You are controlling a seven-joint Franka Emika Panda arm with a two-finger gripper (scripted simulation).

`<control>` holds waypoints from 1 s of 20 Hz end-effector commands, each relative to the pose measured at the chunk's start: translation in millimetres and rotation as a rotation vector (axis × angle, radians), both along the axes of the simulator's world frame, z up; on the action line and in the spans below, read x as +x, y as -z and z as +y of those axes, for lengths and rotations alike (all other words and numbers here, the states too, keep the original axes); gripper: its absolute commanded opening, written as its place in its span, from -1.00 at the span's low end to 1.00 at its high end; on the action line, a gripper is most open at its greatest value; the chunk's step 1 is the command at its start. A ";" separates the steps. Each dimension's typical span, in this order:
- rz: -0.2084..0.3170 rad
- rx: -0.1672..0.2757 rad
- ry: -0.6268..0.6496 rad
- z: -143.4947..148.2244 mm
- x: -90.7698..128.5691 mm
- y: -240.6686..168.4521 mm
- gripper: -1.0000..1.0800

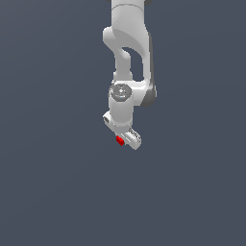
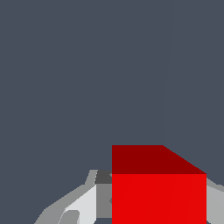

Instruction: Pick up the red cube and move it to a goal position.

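The white, glossy, jointed robot arm [image 1: 129,62] reaches down from the top of the exterior view, its wrist bent so that the white pincer [image 1: 123,138] slants toward that view's right. The pincer is clenched on the tiny bright red plain-faced cube [image 1: 119,140], which sits between its pale grey fingers [image 2: 83,205]. No edge or corner of the dark grey-blue worktop [image 1: 53,192] shows in either view, so the cube's place on it cannot be told.

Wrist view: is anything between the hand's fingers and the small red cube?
Nothing: the small bright red cube sits directly between the white hand fingers, with no gap showing. The exterior view shows the cube at the hand's tip.
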State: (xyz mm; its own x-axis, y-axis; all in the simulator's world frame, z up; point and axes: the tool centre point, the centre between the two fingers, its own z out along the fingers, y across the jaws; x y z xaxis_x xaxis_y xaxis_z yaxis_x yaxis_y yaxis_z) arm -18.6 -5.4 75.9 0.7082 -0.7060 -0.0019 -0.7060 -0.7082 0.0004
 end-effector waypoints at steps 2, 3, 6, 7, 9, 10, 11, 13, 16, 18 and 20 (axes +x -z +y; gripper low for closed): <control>-0.001 0.001 0.001 -18.7 -15.7 -25.4 -1.00; -0.001 0.001 0.001 -24.3 -20.5 -33.0 -1.00; -0.001 0.002 0.001 -40.9 -34.3 -55.3 -1.00; -0.001 0.002 0.001 -46.0 -38.5 -62.3 -1.00; -0.001 0.002 0.001 -55.6 -46.3 -75.2 -1.00; -0.001 0.002 0.001 -60.0 -49.8 -81.2 -1.00; -0.001 0.002 0.001 -64.2 -53.1 -86.9 -1.00; -0.001 0.002 0.001 -71.9 -58.8 -97.2 -1.00; -0.001 0.001 0.001 -81.4 -65.7 -110.0 -1.00; -0.002 0.000 0.001 -86.1 -69.1 -116.4 -1.00; -0.002 0.000 0.001 -89.7 -71.5 -121.1 -1.00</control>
State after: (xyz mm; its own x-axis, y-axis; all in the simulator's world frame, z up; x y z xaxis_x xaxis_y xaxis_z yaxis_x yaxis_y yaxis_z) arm -87.7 -92.3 192.9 0.7069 -0.7073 -0.0009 -0.7073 -0.7069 -0.0012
